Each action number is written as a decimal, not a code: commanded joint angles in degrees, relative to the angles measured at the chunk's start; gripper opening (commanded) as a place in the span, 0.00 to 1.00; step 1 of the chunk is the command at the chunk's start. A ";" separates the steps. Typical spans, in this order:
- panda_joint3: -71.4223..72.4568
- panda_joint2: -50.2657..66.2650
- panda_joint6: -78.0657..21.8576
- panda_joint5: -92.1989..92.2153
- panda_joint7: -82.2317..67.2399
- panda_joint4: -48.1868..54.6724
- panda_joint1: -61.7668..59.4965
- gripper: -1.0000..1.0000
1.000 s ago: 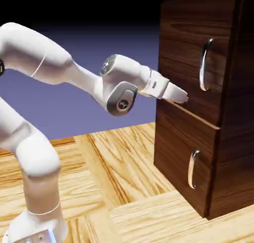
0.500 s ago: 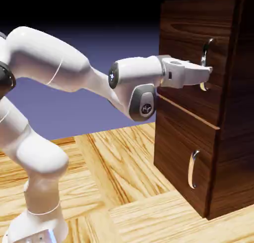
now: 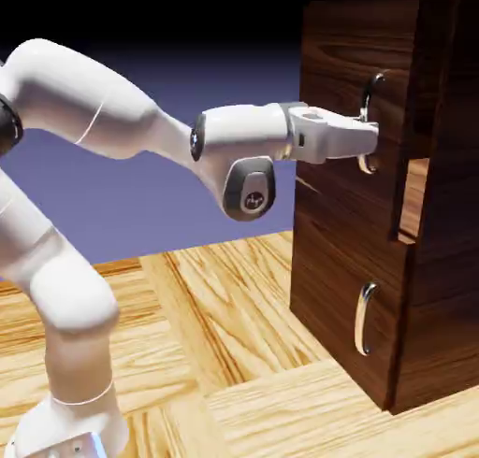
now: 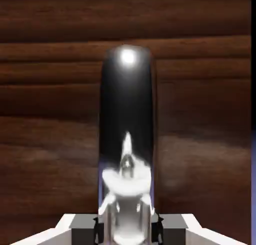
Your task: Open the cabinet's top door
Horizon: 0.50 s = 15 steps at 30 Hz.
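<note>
Your gripper (image 4: 128,233) is closed on the top door's handle (image 3: 366,99), one fingertip at either side of the bar; the top door (image 3: 346,82), upper panel of the cabinet (image 3: 438,307), stands slightly ajar, a gap showing along its edge on the exterior view's right; the lower door (image 3: 341,269) is shut. The step in hand is judged to be the pull; draw smoothly along the door's arc, turning the wrist with the panel, lest the fingers slip off the bar.
</note>
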 commanded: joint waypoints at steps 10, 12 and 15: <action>19.95 -6.33 -0.99 12.00 -0.03 -5.79 -17.29 0.00; 22.46 -6.80 -1.11 8.65 4.25 -6.06 -21.44 0.00; 25.16 -7.13 -1.09 1.82 11.70 -6.00 -27.27 0.00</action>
